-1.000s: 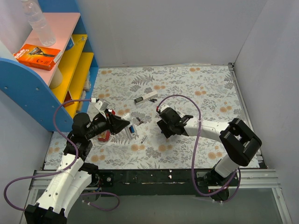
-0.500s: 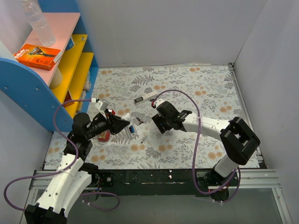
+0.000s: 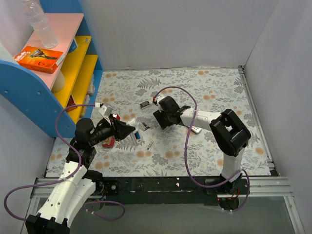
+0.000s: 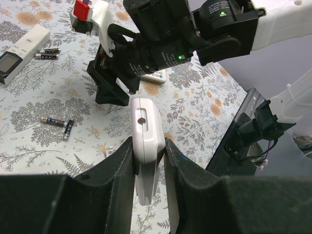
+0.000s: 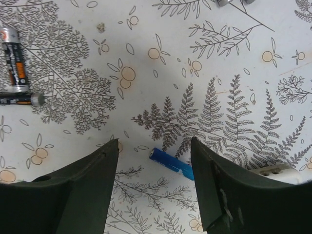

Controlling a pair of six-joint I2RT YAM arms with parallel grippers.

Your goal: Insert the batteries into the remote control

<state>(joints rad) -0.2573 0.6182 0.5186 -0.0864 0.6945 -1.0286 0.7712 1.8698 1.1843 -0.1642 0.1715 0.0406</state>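
Left gripper clamps white remote; right gripper spread wide, holding nothing, over blue battery lying on floral mat.

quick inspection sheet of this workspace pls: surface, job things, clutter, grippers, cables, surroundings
surface: floral table cover, flat, no spills seen
job's things: white remote held off the cover; blue battery and black batteries lying loose
clutter: long white bar with a display end
grippers: left gripper shut on the remote; right gripper open, low over the blue battery
cables: purple cables looping off both arms
surroundings: blue and yellow shelf at left with orange box and bottle; plain walls
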